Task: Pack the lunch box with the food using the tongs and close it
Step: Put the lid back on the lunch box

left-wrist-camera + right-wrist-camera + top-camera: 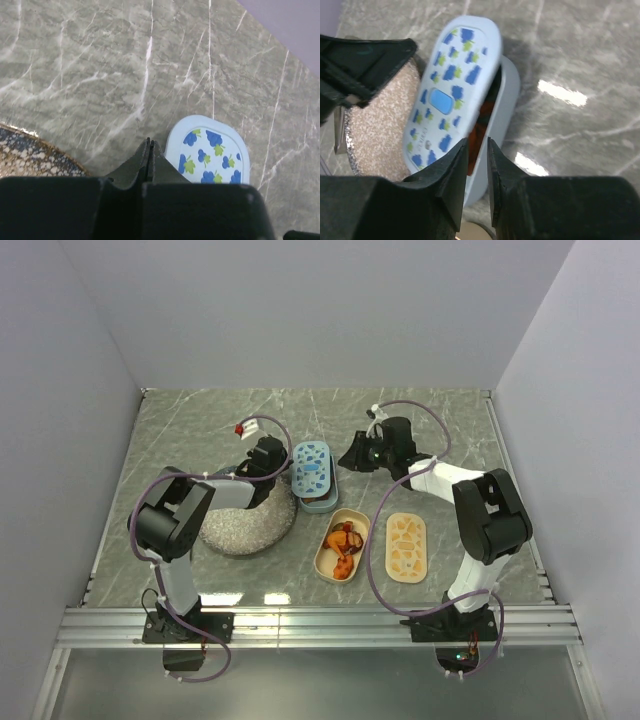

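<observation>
Lunch box [507, 95], half-covered: holds food [479, 132] under a tilted lid [452, 85], likely awaiting seating by the narrowly parted, empty right gripper [477, 145] above its rim, left gripper [150, 145] pressed together.

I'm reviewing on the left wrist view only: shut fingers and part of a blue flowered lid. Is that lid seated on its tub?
Observer: No. The blue flowered lid lies askew on the blue tub, with reddish food showing in the gap.
Operator: Any other food?
Observer: An uncovered beige tub holds orange chunks.
Operator: Its lid?
Observer: The beige lid lies flat on the table beside it.
</observation>
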Motion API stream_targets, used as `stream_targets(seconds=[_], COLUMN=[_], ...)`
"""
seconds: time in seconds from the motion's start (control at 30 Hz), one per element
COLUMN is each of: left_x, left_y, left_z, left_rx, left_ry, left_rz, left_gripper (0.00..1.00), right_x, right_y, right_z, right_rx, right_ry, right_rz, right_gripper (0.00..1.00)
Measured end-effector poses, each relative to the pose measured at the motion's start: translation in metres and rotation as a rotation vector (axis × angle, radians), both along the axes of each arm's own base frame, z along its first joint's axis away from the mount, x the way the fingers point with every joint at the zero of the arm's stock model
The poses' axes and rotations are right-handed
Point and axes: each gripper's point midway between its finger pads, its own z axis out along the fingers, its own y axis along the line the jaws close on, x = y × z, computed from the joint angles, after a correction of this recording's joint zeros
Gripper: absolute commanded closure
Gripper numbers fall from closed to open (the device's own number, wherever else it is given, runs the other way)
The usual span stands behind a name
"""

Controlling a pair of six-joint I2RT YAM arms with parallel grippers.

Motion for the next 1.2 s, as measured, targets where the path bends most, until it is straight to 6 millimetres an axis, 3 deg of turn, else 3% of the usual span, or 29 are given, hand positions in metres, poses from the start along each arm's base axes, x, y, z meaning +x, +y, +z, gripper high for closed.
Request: stream_targets(seconds=[0.27, 0.67, 1.2], left_x=[0.001, -0.006, -0.01], left_y=[-0.003, -0.017, -0.025], left_z=[-0.013, -0.012, -0.009], left_rx=[-0.019, -0.097, -0.148], left_ry=[0.023, 0.013, 0.0], left_rz=[-0.035, -0.104, -0.147], left_gripper=[0.99, 0.76, 0.76], right_x=[-0.008, -0.006, -0.001], right_y=[0.021, 0.03, 0.034], right_z=[0.003, -0.014, -0.019], right_rx=[0.002, -0.015, -0.014], right_ry=[-0.007, 0.035, 0.047], right_rz=[0.047, 0.064, 0.073], right_gripper=[0.63, 0.62, 0.61])
